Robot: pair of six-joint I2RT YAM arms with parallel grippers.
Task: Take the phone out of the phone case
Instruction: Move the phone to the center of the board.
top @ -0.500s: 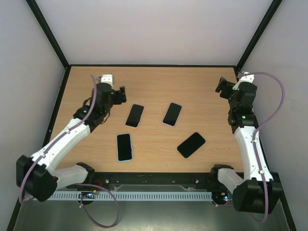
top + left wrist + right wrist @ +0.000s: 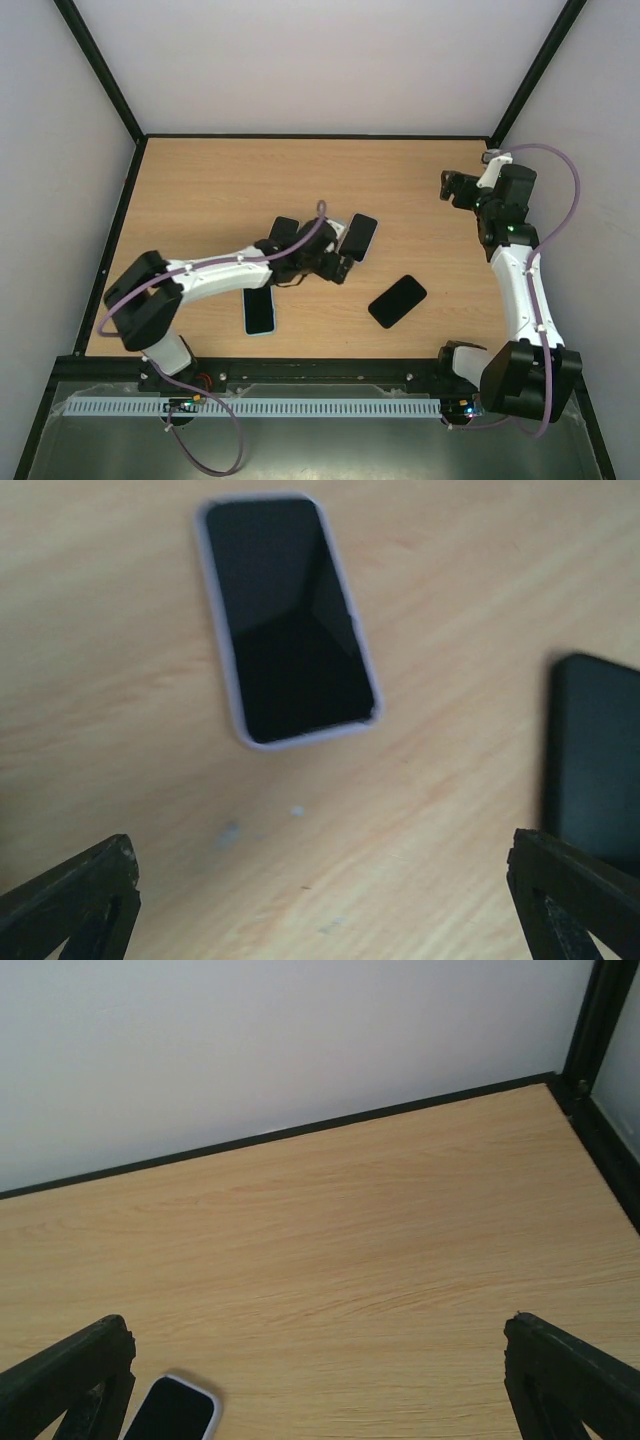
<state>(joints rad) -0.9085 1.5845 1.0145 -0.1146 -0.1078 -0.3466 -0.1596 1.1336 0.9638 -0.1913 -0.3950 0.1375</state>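
Phone (image 2: 288, 620), screen up, seated in a pale lilac case (image 2: 310, 735) whose rim shows as a thin light border around the dark glass. It lies flat on the table (image 2: 420, 170), just ahead of the left gripper (image 2: 320, 910) and a little to its left, its long axis slightly tilted to the gripper's line. Neither finger touches it.

Left gripper: jaws wide apart and holding nothing, the two fingers showing at the lower corners of the wrist view with bare wood between them. The left arm (image 2: 215, 275) reaches low across the middle of the table.

Black phone (image 2: 397, 301): ahead and to the right of the left gripper, near it, apart from the cased phone.

Dark phone (image 2: 285, 232): behind and to the left of the left gripper, partly hidden by the arm.

Blue-rimmed phone (image 2: 259, 312): behind and to the right of the left gripper, its far end under the arm.

Right gripper (image 2: 447, 187): jaws wide apart and holding nothing, raised near the far right of the table, well apart from every phone. Ahead of it stand the wall (image 2: 300, 1040) and black frame (image 2: 600, 1020). One end of a pale-rimmed phone (image 2: 175, 1412) shows at its lower left; which phone this is cannot be told.
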